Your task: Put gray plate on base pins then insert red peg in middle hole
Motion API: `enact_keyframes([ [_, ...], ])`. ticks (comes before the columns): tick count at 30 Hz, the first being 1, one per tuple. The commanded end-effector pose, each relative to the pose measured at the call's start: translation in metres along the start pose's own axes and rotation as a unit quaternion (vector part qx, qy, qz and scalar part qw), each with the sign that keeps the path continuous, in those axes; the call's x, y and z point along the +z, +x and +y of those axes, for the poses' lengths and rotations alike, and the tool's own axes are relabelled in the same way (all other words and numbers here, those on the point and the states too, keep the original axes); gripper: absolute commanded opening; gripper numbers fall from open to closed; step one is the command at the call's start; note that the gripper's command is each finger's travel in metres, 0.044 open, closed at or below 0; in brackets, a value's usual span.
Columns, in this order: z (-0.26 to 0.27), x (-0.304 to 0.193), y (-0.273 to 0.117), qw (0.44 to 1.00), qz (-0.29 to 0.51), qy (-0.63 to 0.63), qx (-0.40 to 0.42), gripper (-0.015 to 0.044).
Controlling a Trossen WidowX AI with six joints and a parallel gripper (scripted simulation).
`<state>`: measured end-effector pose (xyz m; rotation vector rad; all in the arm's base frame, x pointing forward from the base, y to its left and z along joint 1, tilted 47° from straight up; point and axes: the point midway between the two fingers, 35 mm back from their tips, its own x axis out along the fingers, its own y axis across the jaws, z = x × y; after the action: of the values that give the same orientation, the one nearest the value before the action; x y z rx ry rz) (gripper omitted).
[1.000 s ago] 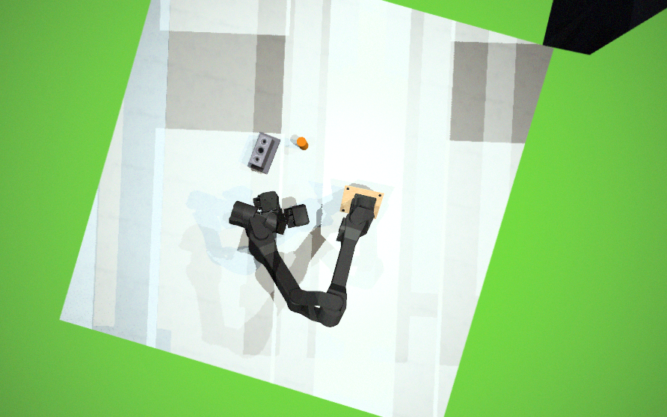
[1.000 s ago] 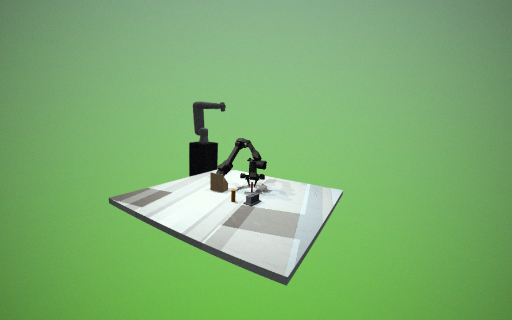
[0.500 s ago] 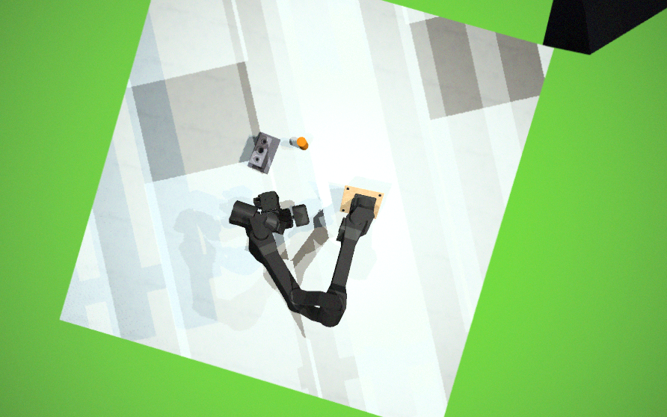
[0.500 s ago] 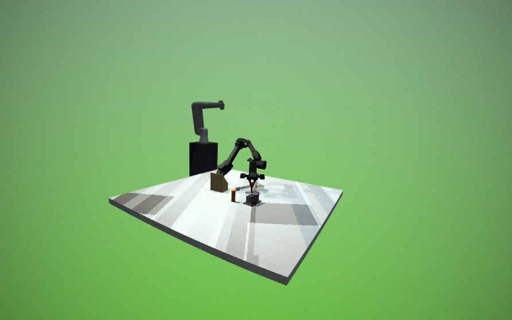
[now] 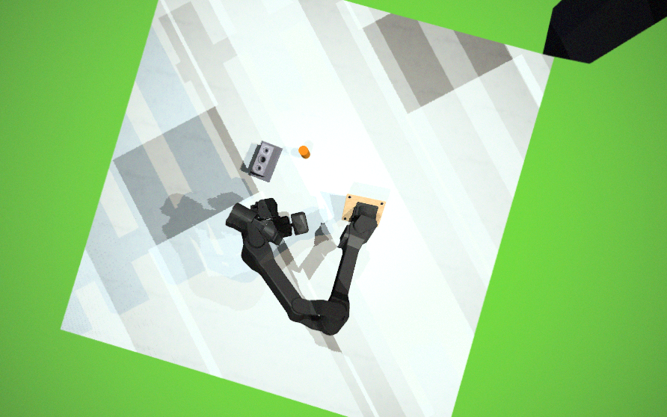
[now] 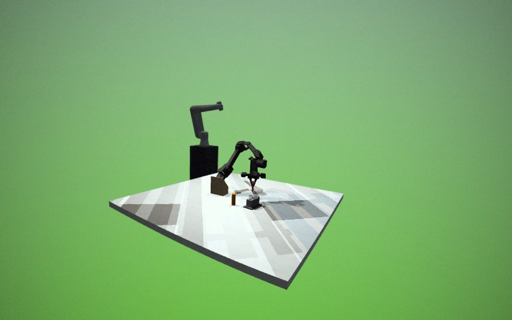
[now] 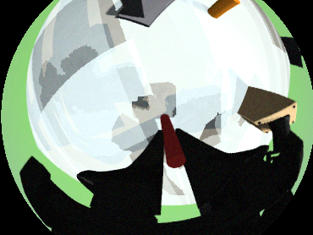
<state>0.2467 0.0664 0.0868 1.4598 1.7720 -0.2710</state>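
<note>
The gray plate (image 5: 264, 154) (image 6: 253, 197) lies on top of the dark gray base (image 5: 272, 164) (image 6: 253, 207), with its three holes in a row facing up; it looks flat. Part of the base (image 7: 158, 13) shows at the top edge of the wrist view. My gripper (image 6: 252, 184) (image 7: 167, 132) points down and is shut on the red peg (image 6: 252, 187) (image 7: 173, 151). The peg is upright between the fingertips, off to one side of the base. Whether its lower end touches the table cannot be told. The arm hides the peg in the top view.
An orange cylinder (image 5: 303, 150) (image 6: 233, 199) (image 7: 224, 8) stands upright beside the base. A tan mounting block (image 5: 365, 198) (image 6: 218, 186) (image 7: 264, 101) sits under the arm's foot. A black pedestal (image 6: 204, 162) (image 5: 602, 31) with another arm stands beyond the table. Patchy shadows cross the table.
</note>
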Motion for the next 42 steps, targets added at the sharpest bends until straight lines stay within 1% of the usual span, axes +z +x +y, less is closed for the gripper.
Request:
enact_keyframes([
  [1,0.001,0.002,-0.014,1.0,-0.004,-0.002,0.0,0.0],
  [10,0.002,0.003,-0.043,1.0,-0.002,-0.002,0.0,0.0],
  [11,0.001,0.002,-0.031,1.0,0.0,0.0,0.0,0.0],
  [42,0.024,0.09,-0.044,1.0,-0.007,0.002,0.003,0.0],
])
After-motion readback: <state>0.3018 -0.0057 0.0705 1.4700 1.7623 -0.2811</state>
